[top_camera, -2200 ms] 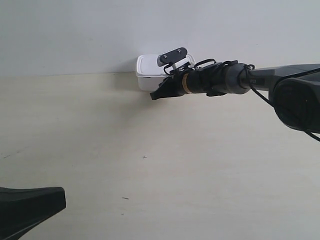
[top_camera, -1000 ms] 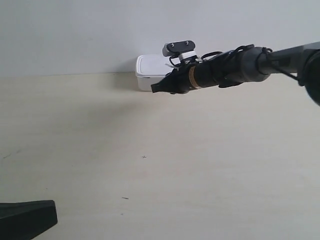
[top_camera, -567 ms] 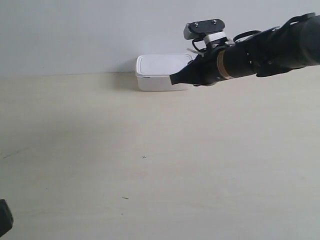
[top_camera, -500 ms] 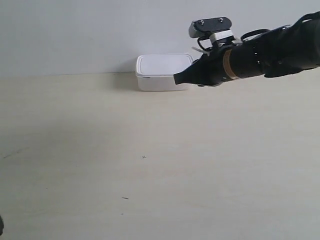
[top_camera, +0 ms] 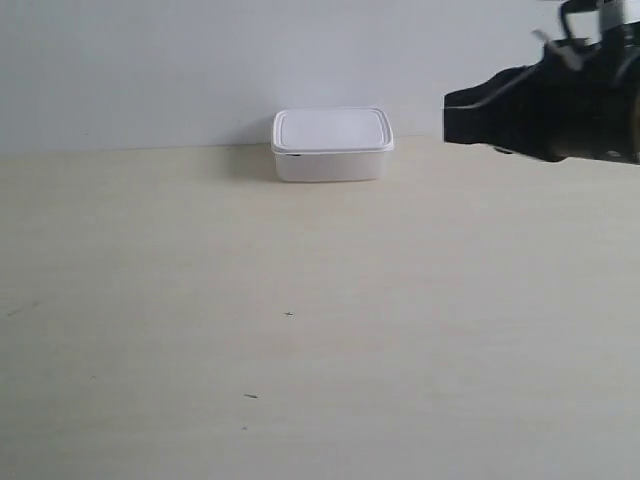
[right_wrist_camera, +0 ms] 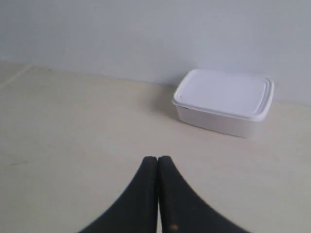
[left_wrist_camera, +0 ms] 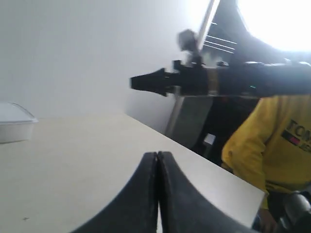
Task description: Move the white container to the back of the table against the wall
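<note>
We count one white container [top_camera: 332,150], wearing one lid [top_camera: 332,128], on one table [top_camera: 430,330] that meets one wall [top_camera: 150,70]. The exterior view shows one arm, the arm at the exterior view's right [top_camera: 545,110]. The wrist views give us two grippers: one left gripper [left_wrist_camera: 158,156] and one right gripper [right_wrist_camera: 158,160], each with two black fingers [right_wrist_camera: 141,199], four in all. From the left wrist we also see one other arm [left_wrist_camera: 233,82] and one person in a yellow shirt [left_wrist_camera: 265,141]. On the table we make out two clear dark specks [top_camera: 289,314], and perhaps a fainter third.
</note>
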You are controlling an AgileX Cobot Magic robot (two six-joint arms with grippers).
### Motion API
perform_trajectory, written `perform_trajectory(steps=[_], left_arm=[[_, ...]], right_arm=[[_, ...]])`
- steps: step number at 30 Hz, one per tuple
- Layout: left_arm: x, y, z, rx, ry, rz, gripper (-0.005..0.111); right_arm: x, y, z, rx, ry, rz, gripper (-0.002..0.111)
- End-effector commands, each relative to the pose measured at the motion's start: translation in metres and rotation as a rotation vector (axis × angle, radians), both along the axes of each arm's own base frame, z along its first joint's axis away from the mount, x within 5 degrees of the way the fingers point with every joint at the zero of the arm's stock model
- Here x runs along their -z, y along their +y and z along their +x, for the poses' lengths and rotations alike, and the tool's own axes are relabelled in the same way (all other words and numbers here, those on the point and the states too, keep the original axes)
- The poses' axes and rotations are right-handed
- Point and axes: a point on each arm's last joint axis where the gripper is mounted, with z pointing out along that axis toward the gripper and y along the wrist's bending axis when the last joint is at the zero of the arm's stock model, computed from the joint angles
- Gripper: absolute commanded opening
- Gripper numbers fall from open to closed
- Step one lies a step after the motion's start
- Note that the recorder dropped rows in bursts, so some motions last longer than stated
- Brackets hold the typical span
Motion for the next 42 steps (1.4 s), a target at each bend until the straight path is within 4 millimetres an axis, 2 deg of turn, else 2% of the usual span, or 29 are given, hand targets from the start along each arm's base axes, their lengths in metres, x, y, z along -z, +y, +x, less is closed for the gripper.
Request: perform_trajectory(steps=[1,6,7,9,12,17,18,23,31,36,42], left_arm=[[-0.002,0.012,0.008,-0.152,0.007,-0.064,0.000],[-0.004,0.025,0.015,-0.308,0.007,-0.105,0.000],[-0.004,0.028,0.017,-0.345,0.007,-0.115,0.000],[-0.002,0.032,0.019,-0.396,0.015,-0.128,0.000],[0.008,0.039,0.024,-0.482,0.065,-0.171,0.000],[0.030,0.037,0.028,-0.482,0.122,-0.142,0.000],[0.033,0.037,0.028,-0.486,0.130,-0.133,0.000],[0.033,0.034,0.027,-0.447,0.116,-0.099,0.000],[0.034,0.032,0.027,-0.448,0.059,0.010,0.000],[0.034,0.031,0.027,-0.446,0.021,0.087,0.000],[0.035,0.029,0.026,-0.423,0.013,0.109,0.000]], right_arm=[[-0.022,-0.012,-0.049,-0.043,-0.115,0.086,0.000],[-0.040,-0.031,-0.107,-0.043,-0.266,0.205,0.000],[-0.043,-0.039,-0.129,-0.042,-0.326,0.252,0.000],[-0.044,-0.048,-0.156,-0.045,-0.390,0.316,0.000],[-0.039,-0.059,-0.191,-0.060,-0.485,0.396,0.000],[-0.017,-0.070,-0.224,-0.090,-0.584,0.469,0.000],[-0.011,-0.070,-0.227,-0.093,-0.592,0.471,0.000],[0.026,-0.064,-0.216,-0.107,-0.490,0.448,0.000],[0.073,-0.061,-0.203,-0.082,-0.364,0.409,0.000],[0.077,-0.060,-0.203,-0.085,-0.388,0.329,0.000],[0.077,-0.060,-0.203,-0.085,-0.388,0.327,0.000]])
